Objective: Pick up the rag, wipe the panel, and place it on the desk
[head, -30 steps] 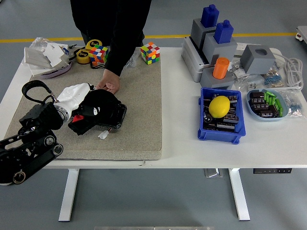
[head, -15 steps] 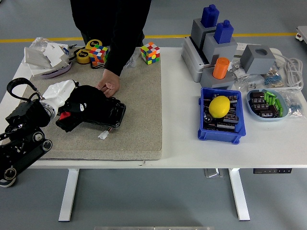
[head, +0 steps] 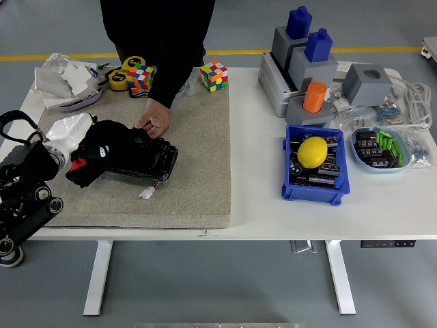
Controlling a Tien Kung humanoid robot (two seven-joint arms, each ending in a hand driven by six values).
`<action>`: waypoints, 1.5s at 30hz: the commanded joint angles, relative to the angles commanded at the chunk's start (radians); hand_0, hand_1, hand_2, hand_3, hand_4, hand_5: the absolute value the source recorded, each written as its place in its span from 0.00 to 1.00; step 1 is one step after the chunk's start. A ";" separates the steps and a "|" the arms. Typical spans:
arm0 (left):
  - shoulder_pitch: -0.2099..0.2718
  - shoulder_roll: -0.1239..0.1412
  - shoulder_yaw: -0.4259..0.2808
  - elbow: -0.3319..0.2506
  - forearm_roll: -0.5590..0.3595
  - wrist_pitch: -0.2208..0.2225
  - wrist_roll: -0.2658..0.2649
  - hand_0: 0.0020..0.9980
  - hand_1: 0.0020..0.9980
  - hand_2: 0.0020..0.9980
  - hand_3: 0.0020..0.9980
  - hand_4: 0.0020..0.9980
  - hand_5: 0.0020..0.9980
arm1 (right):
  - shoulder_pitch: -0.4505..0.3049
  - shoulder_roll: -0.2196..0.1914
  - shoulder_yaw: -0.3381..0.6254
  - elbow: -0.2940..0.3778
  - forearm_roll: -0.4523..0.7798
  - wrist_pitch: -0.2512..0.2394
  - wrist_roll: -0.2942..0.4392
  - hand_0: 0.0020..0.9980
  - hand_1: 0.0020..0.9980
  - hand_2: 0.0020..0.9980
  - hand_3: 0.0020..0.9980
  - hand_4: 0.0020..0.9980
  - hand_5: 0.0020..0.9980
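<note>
Since one second ago, the left hand point(head: 92, 152) has been drawn leftward across the glossy black rectangular panel point(head: 140, 159), from near its middle to its left end, and the left arm has retreated toward the desk's left edge. A black rag point(head: 102, 147) is seen bunched under the black hand; the fingers are curled down onto it, though individual fingers cannot be told apart from the cloth. A white wrist cuff point(head: 66, 133) is seen just behind the hand. Rag and panel lie on the beige felt mat point(head: 198, 171) covering the left half of the white desk point(head: 252, 198). The panel's far edge is held down by a person's hand point(head: 154, 124), reaching from the far side in a black sleeve. The panel itself appears unshifted. A small white connector point(head: 146, 193) is noted just in front of the panel. No right hand is visible.
</note>
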State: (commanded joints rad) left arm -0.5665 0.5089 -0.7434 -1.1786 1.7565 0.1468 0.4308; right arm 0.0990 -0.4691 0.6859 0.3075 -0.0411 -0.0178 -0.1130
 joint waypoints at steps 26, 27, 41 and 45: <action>0.000 0.044 -0.047 0.083 -0.004 0.017 -0.025 0.27 0.19 0.44 0.58 0.57 0.08 | 0.001 0.003 0.001 0.001 -0.003 0.001 -0.003 0.73 0.67 0.68 0.62 1.00 0.56; 0.000 0.045 -0.048 0.089 -0.004 0.018 -0.026 0.27 0.19 0.44 0.58 0.57 0.08 | 0.001 0.004 0.001 0.001 -0.003 0.001 -0.003 0.73 0.67 0.68 0.62 1.00 0.56; 0.001 0.026 -0.046 0.086 -0.009 0.016 -0.021 0.27 0.19 0.43 0.58 0.57 0.08 | 0.001 0.004 0.005 0.000 -0.002 0.001 -0.004 0.73 0.67 0.68 0.62 1.00 0.57; -0.003 0.007 -0.028 0.073 -0.013 0.016 -0.019 0.27 0.19 0.43 0.58 0.57 0.08 | 0.003 0.005 0.005 0.000 -0.002 0.001 -0.001 0.73 0.67 0.68 0.62 1.00 0.57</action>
State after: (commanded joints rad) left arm -0.5698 0.5156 -0.7715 -1.1057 1.7435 0.1626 0.4122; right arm 0.1015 -0.4642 0.6913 0.3075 -0.0431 -0.0164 -0.1140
